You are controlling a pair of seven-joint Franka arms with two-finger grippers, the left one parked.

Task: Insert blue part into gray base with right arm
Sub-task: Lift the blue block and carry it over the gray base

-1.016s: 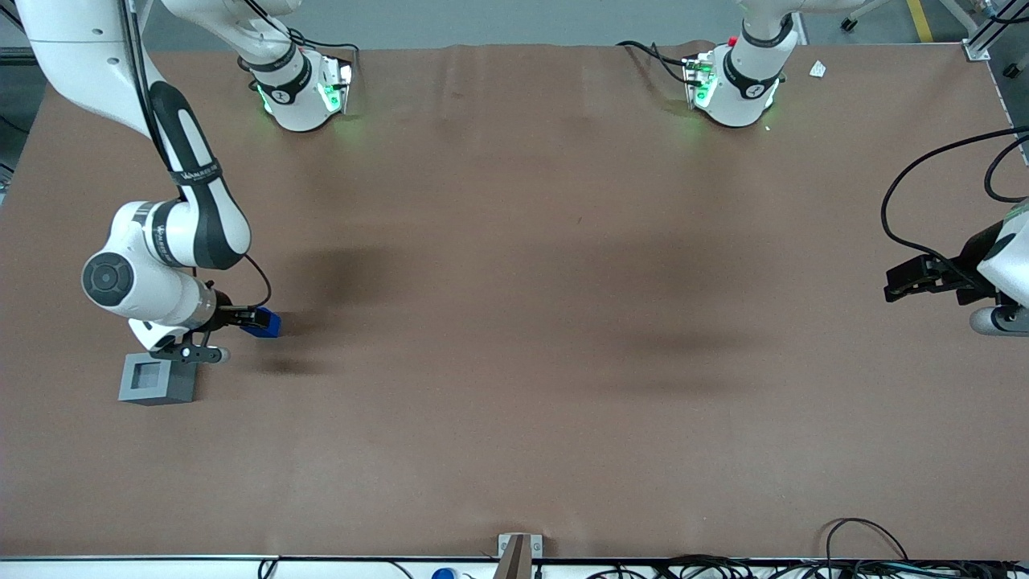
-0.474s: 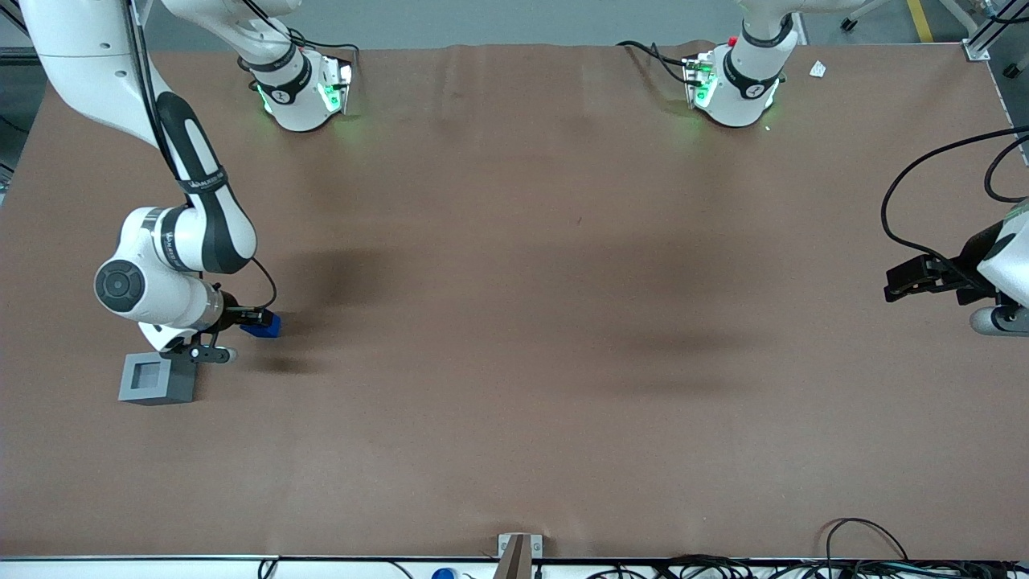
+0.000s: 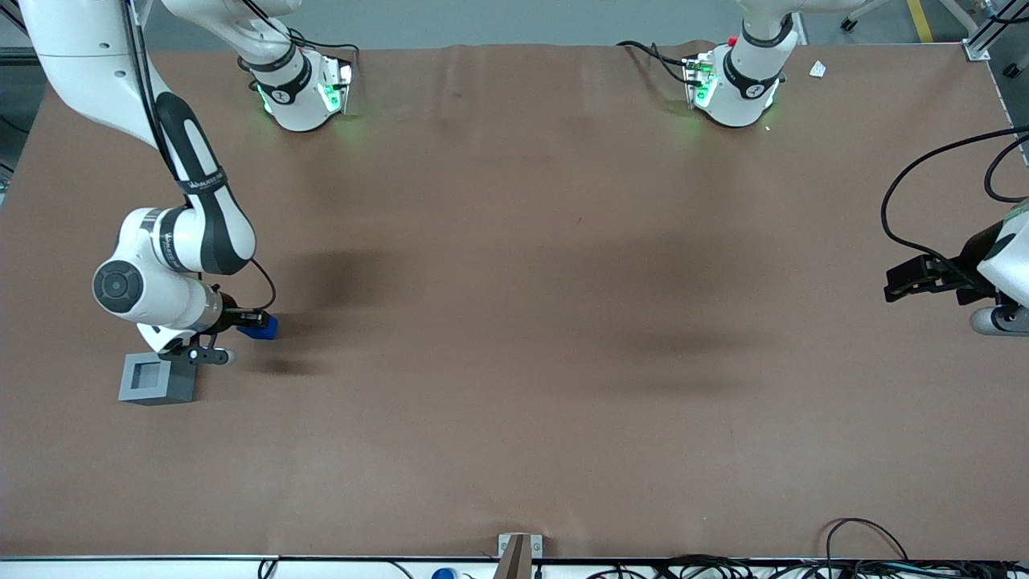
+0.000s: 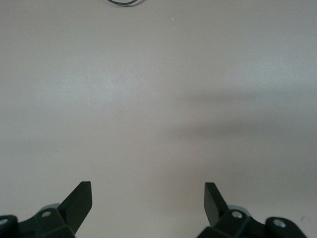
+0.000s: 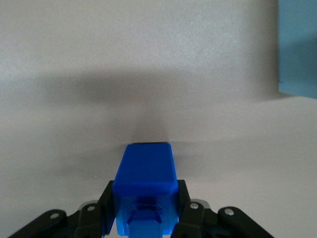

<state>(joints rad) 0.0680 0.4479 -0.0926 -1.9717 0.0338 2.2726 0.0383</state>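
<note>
Blue part [image 5: 145, 186] sits clamped between the two black fingers of our gripper [image 3: 251, 321], which is closed on its sides, and we judge it still standing on the brown table [image 3: 514, 322], though a separate dark shadow lies on the cloth a little nearer the front camera. In the front view the blue part [image 3: 260, 326] stands just beside the gray base [image 3: 157, 379], slightly farther from the front camera than the base and not above it. We hold the piece by its flanks so that its end stays free to enter the square recess in the base's top face. That recess faces upward and looks unobstructed, with nothing in it. In the right wrist view one edge of the gray base [image 5: 297, 47] shows apart from the part, which tells us the two are not aligned. Our right arm [image 3: 173, 249] bends low over its own end of the table. We reckon the grasp has only just closed, with the carry and the insertion not yet begun: the part has to come over the recess, square to it, before lowering
</note>
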